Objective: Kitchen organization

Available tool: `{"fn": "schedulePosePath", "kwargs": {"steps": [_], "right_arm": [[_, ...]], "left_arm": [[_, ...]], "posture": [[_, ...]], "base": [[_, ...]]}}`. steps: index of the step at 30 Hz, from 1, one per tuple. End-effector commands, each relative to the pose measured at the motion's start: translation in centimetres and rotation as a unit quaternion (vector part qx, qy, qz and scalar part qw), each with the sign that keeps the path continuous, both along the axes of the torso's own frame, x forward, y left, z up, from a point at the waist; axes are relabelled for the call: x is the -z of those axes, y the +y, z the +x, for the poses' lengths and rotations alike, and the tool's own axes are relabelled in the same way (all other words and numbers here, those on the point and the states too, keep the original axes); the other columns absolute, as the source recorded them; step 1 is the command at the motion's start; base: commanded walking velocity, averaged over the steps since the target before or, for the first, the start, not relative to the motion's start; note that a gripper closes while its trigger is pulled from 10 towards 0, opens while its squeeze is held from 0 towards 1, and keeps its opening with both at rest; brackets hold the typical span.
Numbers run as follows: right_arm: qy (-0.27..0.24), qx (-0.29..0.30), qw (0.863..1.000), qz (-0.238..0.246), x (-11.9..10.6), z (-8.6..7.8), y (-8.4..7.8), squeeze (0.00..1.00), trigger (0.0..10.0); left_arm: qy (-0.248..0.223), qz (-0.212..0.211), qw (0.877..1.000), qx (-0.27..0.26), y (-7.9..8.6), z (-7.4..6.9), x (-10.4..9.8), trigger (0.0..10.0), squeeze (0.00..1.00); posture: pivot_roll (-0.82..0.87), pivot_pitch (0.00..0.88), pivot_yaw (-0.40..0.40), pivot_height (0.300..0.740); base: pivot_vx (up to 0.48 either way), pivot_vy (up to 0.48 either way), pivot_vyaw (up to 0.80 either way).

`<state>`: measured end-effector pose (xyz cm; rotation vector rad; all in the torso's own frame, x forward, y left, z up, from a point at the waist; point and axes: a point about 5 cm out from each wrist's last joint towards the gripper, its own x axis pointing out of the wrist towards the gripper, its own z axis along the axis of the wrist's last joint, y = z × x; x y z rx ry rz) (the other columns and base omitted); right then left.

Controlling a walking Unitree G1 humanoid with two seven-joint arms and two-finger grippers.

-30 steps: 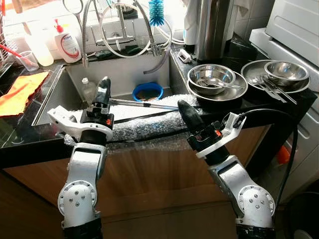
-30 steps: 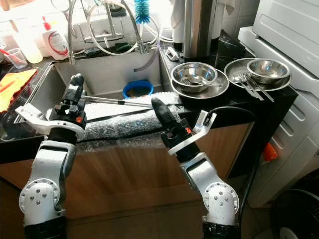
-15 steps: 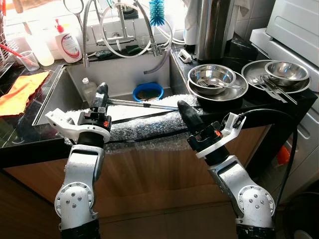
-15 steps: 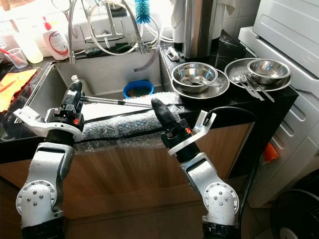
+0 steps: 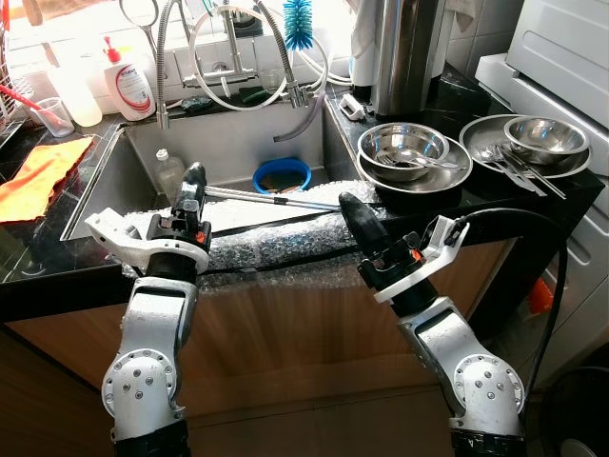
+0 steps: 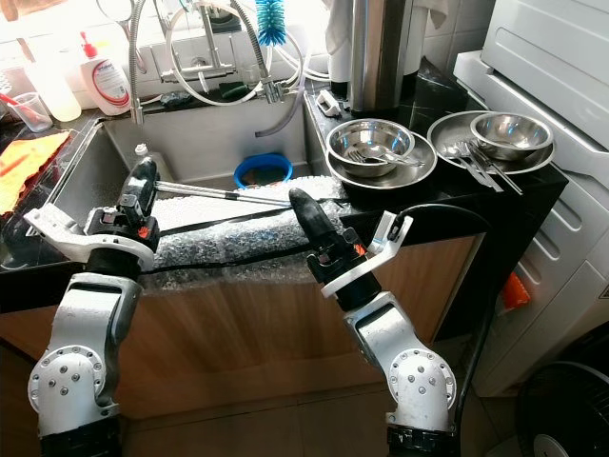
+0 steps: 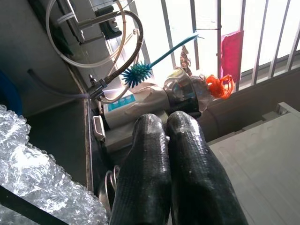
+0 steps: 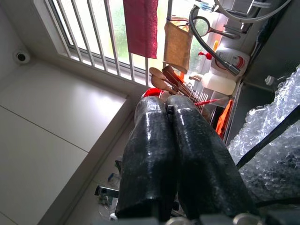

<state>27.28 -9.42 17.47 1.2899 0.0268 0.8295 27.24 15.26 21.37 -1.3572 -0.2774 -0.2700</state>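
My left gripper [image 5: 194,173] is shut on the left end of some thin metal rods; it hovers over the left part of the steel sink [image 5: 233,143], above the bubble wrap [image 5: 276,238] draped over the sink's front edge. In the left wrist view its fingers [image 7: 150,140] press together. My right gripper [image 5: 348,203], shut on the right end of the rods, points up over the right end of the wrap. On the black counter to the right stand a steel bowl with cutlery on a plate [image 5: 405,148] and a second bowl on a plate [image 5: 546,136]. A blue bowl [image 5: 282,174] and a small bottle [image 5: 167,172] sit in the sink.
Thin metal rods are held up between my two grippers. An orange cloth [image 5: 38,176] lies on the left counter, with a soap bottle [image 5: 128,84] behind it. A tall steel container [image 5: 404,52] and a white appliance [image 5: 561,48] stand at the right. Faucet hoses and a blue brush [image 5: 298,21] hang at the back.
My left gripper has barely moved. The right arm has barely moved.
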Motion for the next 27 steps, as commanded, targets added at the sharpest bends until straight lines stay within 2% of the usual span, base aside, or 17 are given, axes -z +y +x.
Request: {"fn": "schedulePosePath", "kwargs": {"steps": [1,12,13,15,20,27], "right_arm": [[0.047,-0.004,0.999,0.019,1.9,-1.1,1.3,1.00,10.0],[0.053,0.002,0.998,0.019,2.0,-1.0,1.1,1.00,10.0],[0.058,0.010,0.998,0.019,2.1,-0.8,0.9,0.00,10.0],[0.060,0.012,0.998,0.018,2.2,-0.8,0.9,0.00,10.0],[0.060,0.017,0.998,0.019,2.1,-0.7,0.6,0.00,10.0],[0.056,0.030,0.998,0.015,2.1,-0.5,0.0,0.00,10.0]], "left_arm": [[0.115,-0.042,0.992,-0.009,-0.8,-2.8,5.8,0.0,0.00],[0.111,-0.061,0.992,-0.021,-0.4,-2.8,5.7,0.0,0.00],[0.109,-0.077,0.991,-0.030,0.0,-2.8,5.7,0.0,0.00],[0.109,-0.082,0.990,-0.033,0.1,-2.8,5.7,0.0,0.00],[0.092,-0.116,0.987,-0.065,1.7,-2.7,5.1,0.0,0.00],[0.079,-0.117,0.985,-0.099,3.9,-2.9,4.7,0.0,0.00]], "posture": [[-0.13,0.000,0.107,0.740],[-0.13,0.000,0.100,0.740],[-0.13,0.000,0.098,0.740],[-0.13,0.000,0.098,0.740],[-0.13,0.000,0.093,0.740],[-0.12,0.000,0.088,0.740]], "base": [[0.000,0.000,0.00],[0.000,0.000,0.00],[0.000,0.000,0.00],[0.000,0.000,0.00],[0.000,0.000,0.00],[0.000,0.000,0.00]]}}
